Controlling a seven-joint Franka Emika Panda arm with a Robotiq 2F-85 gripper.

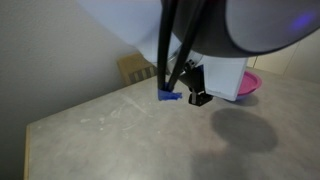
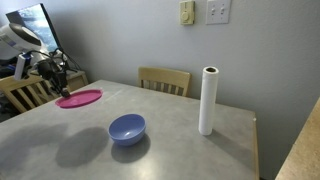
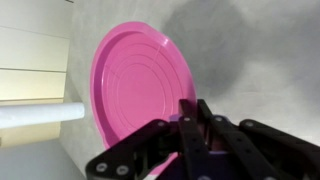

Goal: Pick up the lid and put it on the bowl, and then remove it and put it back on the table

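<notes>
The magenta-pink lid (image 3: pixel 135 85) fills the wrist view, and my gripper (image 3: pixel 195 108) is shut on its near rim. In an exterior view the lid (image 2: pixel 78 98) is at the far left end of the grey table (image 2: pixel 200 150), with the gripper (image 2: pixel 62 80) at its edge. I cannot tell whether the lid touches the table. The blue bowl (image 2: pixel 127 128) stands empty near the middle of the table, well apart from the lid. In an exterior view the arm hides most of the lid (image 1: pixel 250 86) behind the gripper (image 1: pixel 198 97).
A white paper towel roll (image 2: pixel 208 100) stands upright to the right of the bowl and also shows in the wrist view (image 3: pixel 40 115). A wooden chair (image 2: pixel 163 80) stands at the table's far edge, and another chair (image 2: pixel 25 92) is near the arm.
</notes>
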